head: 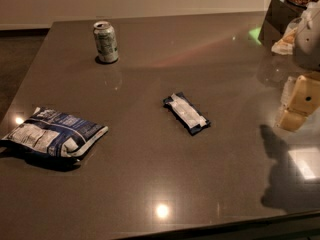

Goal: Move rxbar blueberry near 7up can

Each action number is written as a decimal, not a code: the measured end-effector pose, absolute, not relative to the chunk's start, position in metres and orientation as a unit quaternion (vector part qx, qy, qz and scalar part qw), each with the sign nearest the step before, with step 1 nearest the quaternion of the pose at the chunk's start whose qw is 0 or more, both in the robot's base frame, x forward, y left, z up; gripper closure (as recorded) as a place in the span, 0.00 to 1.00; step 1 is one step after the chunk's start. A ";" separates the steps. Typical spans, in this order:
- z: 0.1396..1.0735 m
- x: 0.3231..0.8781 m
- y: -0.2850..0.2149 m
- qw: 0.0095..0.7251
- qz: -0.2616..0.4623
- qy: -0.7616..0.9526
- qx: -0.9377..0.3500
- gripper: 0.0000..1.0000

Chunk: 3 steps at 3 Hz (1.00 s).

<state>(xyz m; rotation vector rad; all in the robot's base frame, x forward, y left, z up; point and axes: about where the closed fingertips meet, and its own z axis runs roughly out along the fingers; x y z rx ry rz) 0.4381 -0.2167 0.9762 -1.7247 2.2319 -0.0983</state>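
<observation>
Far right — gripper [295, 106] over table [150, 184]

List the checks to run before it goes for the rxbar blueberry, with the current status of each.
1. rxbar blueberry in view, lying flat mid-table, nothing on it: ok.
2. 7up can upright at the far left of the table: ok.
3. Bar placed near the can: not ok, they are well apart.
4. Line from bar to can: ok, the chip bag lies near left, off that line.
5. End effector over the bar: not ok, it is at the right edge, away from the bar.
6. Grasp state: open, holding nothing.
</observation>
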 end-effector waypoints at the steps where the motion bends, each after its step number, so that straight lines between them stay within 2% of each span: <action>1: 0.976 0.438 -0.217 0.159 -0.034 0.781 -0.603 0.00; 3: 0.955 0.453 -0.174 0.155 -0.034 0.777 -0.610 0.00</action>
